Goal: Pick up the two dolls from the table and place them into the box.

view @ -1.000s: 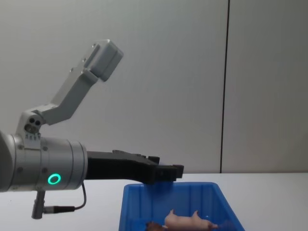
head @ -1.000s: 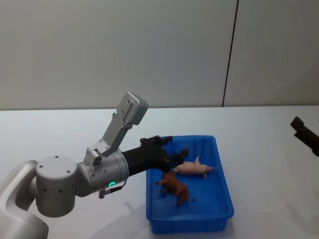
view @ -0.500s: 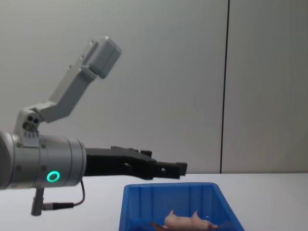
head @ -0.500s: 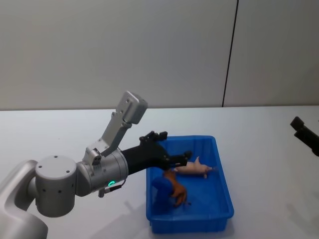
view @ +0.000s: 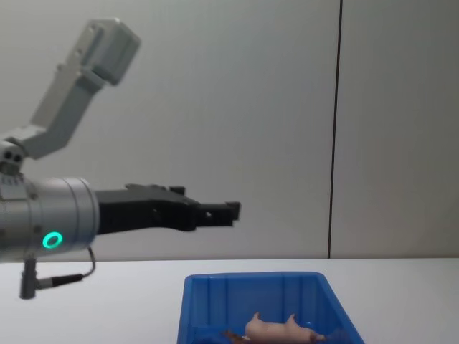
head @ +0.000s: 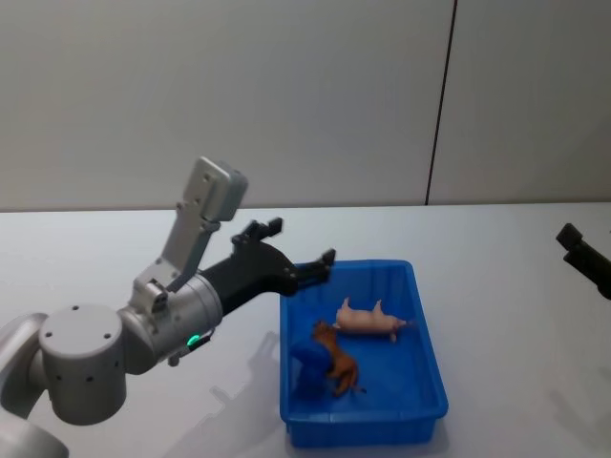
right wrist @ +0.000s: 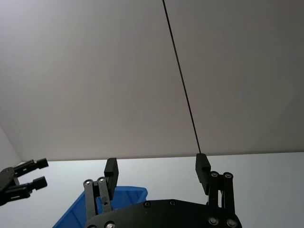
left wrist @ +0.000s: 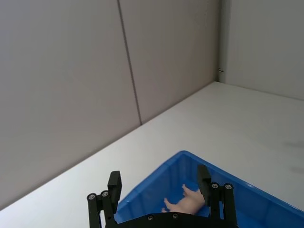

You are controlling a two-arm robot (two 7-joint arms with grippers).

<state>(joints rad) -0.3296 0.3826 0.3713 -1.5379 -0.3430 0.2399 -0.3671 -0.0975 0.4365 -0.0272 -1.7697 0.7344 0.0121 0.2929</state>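
Observation:
Both dolls lie inside the blue box (head: 426,348): the pale pink doll (head: 370,320) toward its far side, the reddish-brown doll (head: 337,361) nearer the front left. My left gripper (head: 300,242) hovers open above the box's far left corner, holding nothing. In the left wrist view its fingers (left wrist: 114,183) frame the box (left wrist: 142,194) and the pink doll (left wrist: 188,203). The chest view shows the left gripper (view: 228,211) well above the box (view: 251,278), with the pink doll (view: 278,330) below. My right gripper (right wrist: 156,166) is open and parked at the right edge (head: 582,253).
The white table (head: 496,248) spreads around the box, with a grey wall behind. The left arm's large grey body (head: 95,358) fills the lower left of the head view. In the right wrist view the left gripper (right wrist: 21,183) shows far off beside the box (right wrist: 78,211).
My left gripper has lifted and drawn back to the left, away from inside the box. The brown doll stays in the box. The right arm has not moved.

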